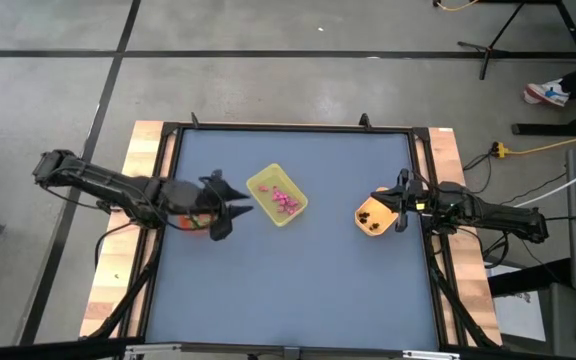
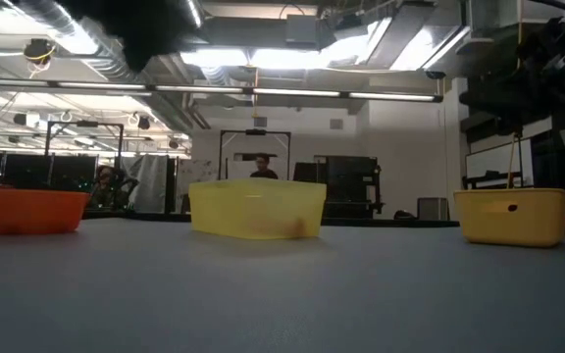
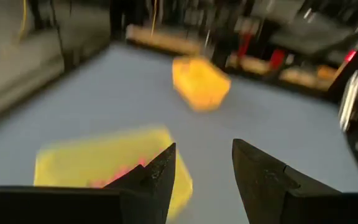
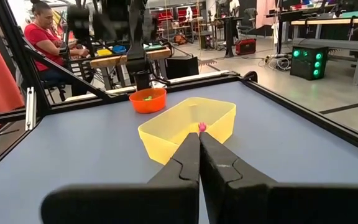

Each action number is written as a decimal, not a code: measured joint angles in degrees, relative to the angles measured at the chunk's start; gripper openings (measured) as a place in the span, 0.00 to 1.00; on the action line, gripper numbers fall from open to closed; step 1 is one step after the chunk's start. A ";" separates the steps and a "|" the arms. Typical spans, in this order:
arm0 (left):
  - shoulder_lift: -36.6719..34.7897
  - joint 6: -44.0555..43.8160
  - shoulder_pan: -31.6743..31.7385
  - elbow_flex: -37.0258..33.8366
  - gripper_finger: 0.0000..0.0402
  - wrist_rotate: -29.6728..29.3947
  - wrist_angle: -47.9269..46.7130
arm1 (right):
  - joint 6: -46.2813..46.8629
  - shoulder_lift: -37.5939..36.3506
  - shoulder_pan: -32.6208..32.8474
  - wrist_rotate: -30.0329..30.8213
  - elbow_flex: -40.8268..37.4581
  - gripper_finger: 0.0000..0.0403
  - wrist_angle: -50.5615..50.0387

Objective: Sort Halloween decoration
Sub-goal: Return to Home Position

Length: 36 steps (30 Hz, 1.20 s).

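Beside left claw (image 3: 204, 144), yellow tray (image 1: 266, 183)

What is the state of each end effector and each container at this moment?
left end effector: open, empty.
right end effector: shut, empty.
yellow tray: upright, holds pink trinkets.
red bowl: upright, holds green trinkets.
orange bowl: upright, holds dark trinkets.

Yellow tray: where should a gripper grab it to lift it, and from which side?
Probably the thin upright wall of the tray facing the open left gripper, coming straight down, one finger inside and one outside. It's open-topped, looks too wide to span, and the pink trinkets lie mid-floor, clear of that wall.
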 joint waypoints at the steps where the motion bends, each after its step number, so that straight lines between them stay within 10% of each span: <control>1: -0.71 2.28 0.89 0.00 0.35 0.70 2.11 | 0.00 0.00 0.00 -0.01 0.00 0.00 -0.16; 17: -22.46 19.64 14.13 0.00 0.01 10.53 -7.38 | -0.04 0.00 0.00 0.67 0.02 0.00 -0.40; 36: -45.43 20.61 14.78 -13.72 0.00 14.56 -13.29 | -0.04 0.00 0.02 0.86 0.02 0.00 -0.33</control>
